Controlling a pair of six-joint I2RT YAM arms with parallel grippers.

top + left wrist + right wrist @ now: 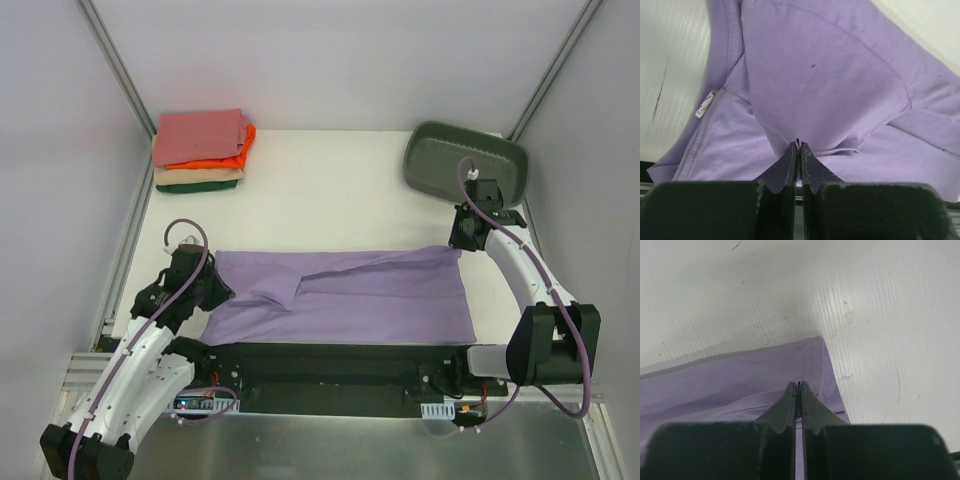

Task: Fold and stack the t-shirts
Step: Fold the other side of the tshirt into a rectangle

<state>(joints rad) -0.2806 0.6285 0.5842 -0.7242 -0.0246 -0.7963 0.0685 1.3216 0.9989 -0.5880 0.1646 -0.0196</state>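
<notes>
The lavender t-shirt [360, 300] lies as a long band across the near part of the table, with one flap folded over its left part. My left gripper [212, 288] sits at the shirt's left end, by the collar and its white label [706, 105]. In the left wrist view that gripper [799, 145] is shut on a pinch of the lavender cloth [830, 75]. My right gripper [462, 240] is at the shirt's far right corner. Its jaws [799, 385] are shut on the hem of the shirt [740, 380]. Folded t-shirts [198, 135] are stacked at the far left: salmon-pink on top, then orange, tan and dark green.
A grey-green plastic tub [465, 160] leans at the far right, just behind my right arm. The black base rail [330, 365] runs along the near edge of the white table [330, 190]. Metal frame posts and walls close in both sides.
</notes>
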